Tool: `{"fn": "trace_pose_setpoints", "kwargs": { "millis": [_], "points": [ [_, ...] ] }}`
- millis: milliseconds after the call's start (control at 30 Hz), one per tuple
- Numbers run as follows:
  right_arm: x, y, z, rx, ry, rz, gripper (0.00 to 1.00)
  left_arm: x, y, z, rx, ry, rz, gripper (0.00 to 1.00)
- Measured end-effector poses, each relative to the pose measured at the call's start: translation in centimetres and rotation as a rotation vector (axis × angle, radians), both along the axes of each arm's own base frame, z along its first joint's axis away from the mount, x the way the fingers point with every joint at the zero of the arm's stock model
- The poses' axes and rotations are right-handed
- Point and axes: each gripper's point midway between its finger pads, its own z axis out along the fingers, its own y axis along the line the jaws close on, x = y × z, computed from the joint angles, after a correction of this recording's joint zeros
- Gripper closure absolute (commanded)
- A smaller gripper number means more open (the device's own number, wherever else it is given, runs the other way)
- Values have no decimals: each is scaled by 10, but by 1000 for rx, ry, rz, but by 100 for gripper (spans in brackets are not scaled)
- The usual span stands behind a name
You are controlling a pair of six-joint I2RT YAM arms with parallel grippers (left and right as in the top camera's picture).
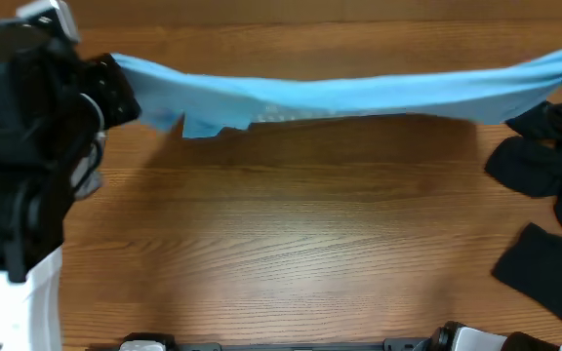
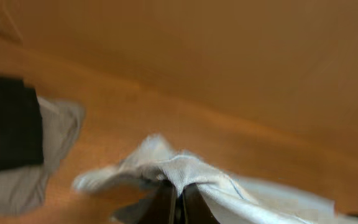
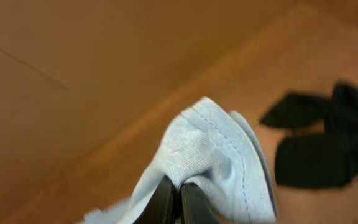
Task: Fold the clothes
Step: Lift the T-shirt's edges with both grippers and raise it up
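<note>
Overhead, the frame edge cuts off most of my right arm, so my right pincer is hard to make out there. The sky-blue T-shirt [image 1: 359, 96] is stretched taut between them across the far side of the table [image 1: 281, 244]. The blurred left wrist view shows my left pincer [image 2: 174, 202] clamped on its hem. My right pincer [image 3: 179, 202] likewise pinches a stitched edge. Black garments [image 1: 544, 175] lie at the right, partly out of frame.
</note>
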Motion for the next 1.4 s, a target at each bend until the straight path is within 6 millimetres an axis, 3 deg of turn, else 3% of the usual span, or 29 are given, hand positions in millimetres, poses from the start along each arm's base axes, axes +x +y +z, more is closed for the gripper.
{"fn": "trace_pose_setpoints", "kwargs": {
  "millis": [200, 300, 400, 500, 600, 700, 767, 867, 933, 1067, 1200, 1300, 1400],
  "points": [
    [11, -3, 43, -74, -154, 14, 96, 2, 10, 47, 14, -163, 55, 96],
    [15, -4, 50, -89, -185, 20, 96, 9, 14, 51, 21, -185, 76, 96],
    [23, -6, 48, -90, -185, 25, 96, 25, 15, 42, 29, -163, 87, 96],
    [42, -11, 29, -67, -140, 37, 96, 51, 13, 20, 40, -102, 88, 96],
    [71, -14, -3, -33, -70, 65, 96, 87, 11, -14, 70, -18, 74, 96],
    [114, -13, -46, 0, -4, 113, 96, 122, 7, -46, 96, 39, 48, 96],
    [140, -10, -63, 4, -5, 144, 96, 153, 3, -70, 112, 56, 32, 96],
    [179, 2, -80, 4, -46, 189, 96, 195, 0, -79, 121, -12, 24, 96],
    [196, 12, -79, 2, -90, 211, 96, 216, -2, -73, 118, -89, 24, 96],
    [223, 35, -35, 9, -295, 240, 96, 240, 0, -22, 107, -336, 59, 96],
    [222, 31, 6, 41, -399, 200, 96, 240, 12, 32, 103, -531, 133, 96],
    [214, 23, 36, 42, -455, 170, 96, 233, 23, 55, 104, -584, 168, 96],
    [203, 17, 52, 39, -464, 151, 96, 226, 29, 76, 106, -621, 185, 96]
  ]
}}
